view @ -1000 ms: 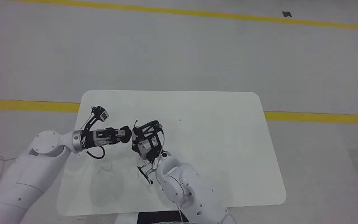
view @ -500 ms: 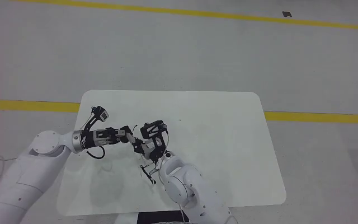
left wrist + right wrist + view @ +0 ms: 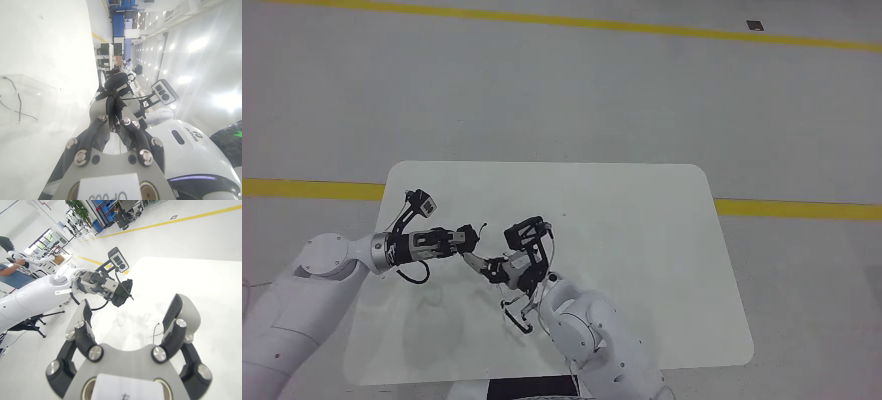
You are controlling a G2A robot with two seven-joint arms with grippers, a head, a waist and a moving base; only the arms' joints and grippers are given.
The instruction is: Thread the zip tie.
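Two robot hands close together over a white worktop (image 3: 642,220)
Left hand (image 3: 113,98) is clamped on the thin black plastic zip tie (image 3: 130,295), whose tip juts past its fingertips; right hand (image 3: 130,311), just beside it, is spread wide and empty. Loose black ties (image 3: 19,102) lie in a clear box (image 3: 47,89) near both hands.

The worktop (image 3: 642,250) is plain white. Beyond the worktop, the pale grey floor (image 3: 542,90) carries yellow stripes (image 3: 572,22). The left gripper (image 3: 123,292) has a grey body and black-wrapped fingers, and a thin black zip tie (image 3: 131,296) lies across them. The right gripper (image 3: 132,309) is grey, its pads (image 3: 171,311) black and ribbed.
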